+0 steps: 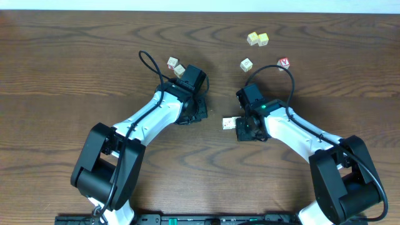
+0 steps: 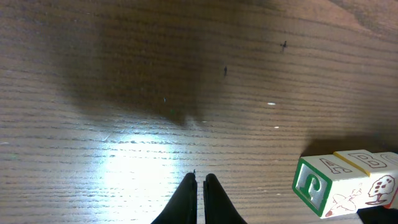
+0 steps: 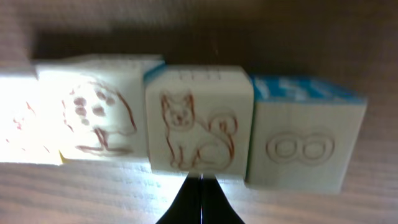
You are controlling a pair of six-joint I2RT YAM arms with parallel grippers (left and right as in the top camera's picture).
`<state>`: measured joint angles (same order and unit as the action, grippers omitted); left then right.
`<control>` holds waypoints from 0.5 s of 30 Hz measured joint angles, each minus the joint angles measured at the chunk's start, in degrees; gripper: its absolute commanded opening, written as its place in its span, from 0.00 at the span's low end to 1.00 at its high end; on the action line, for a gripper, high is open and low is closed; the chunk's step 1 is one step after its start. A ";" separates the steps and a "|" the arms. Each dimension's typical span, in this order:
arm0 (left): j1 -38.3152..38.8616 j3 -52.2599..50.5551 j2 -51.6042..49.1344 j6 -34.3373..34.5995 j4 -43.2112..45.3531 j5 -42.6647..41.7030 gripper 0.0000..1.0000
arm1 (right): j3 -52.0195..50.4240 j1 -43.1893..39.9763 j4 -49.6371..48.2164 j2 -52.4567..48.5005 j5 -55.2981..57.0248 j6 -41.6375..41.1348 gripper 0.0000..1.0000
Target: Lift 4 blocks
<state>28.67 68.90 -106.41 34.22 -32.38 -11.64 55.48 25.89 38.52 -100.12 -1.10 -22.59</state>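
We judge the blocks light, stiff and smooth, best pinched across opposite flat sides; they are cream cubes with reddish line drawings, one a dog, some blue-topped; a row sits on the bench just ahead of the right pincer, closed and empty; the left pincer is closed too, empty.

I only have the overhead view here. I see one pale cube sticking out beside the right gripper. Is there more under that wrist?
Observer: Yes. The right wrist view shows a row of blocks side by side: three clear, a fourth washed out at the left.
Operator: Is it gripping one?
Observer: No. The right gripper is shut, tips just below the dog-drawing block.
Operator: And the left?
Observer: The left gripper is shut on nothing over the table, with a green-P block to its lower right.
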 measured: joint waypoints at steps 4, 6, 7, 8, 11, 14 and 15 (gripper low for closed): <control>0.00 0.00 0.00 0.00 -0.02 0.00 0.07 | 2.95 -1.03 8.11 1.07 -0.57 0.37 0.01; 0.00 0.00 0.00 0.00 -0.02 0.00 0.07 | 4.50 -2.40 9.38 2.36 -0.59 1.16 0.01; 0.00 0.00 0.00 0.00 0.00 0.02 0.07 | 5.11 -3.30 9.51 2.99 -0.57 1.75 0.01; 0.00 0.00 0.00 0.00 0.00 0.00 0.07 | 5.55 -4.07 9.60 3.43 -0.57 2.29 0.01; 0.00 0.00 0.00 0.00 0.00 0.02 0.07 | 5.79 -6.84 9.66 3.61 -0.52 3.56 0.01; 0.00 0.00 0.00 0.00 0.00 0.00 0.07 | 4.92 -9.22 8.15 3.43 -0.61 4.17 0.01; 0.00 0.00 0.00 0.00 0.00 0.00 0.08 | 4.52 -9.53 7.87 3.43 -0.63 4.24 0.01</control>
<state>28.67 68.90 -106.41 34.22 -32.38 -11.64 60.01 16.36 46.39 -96.68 -1.74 -18.35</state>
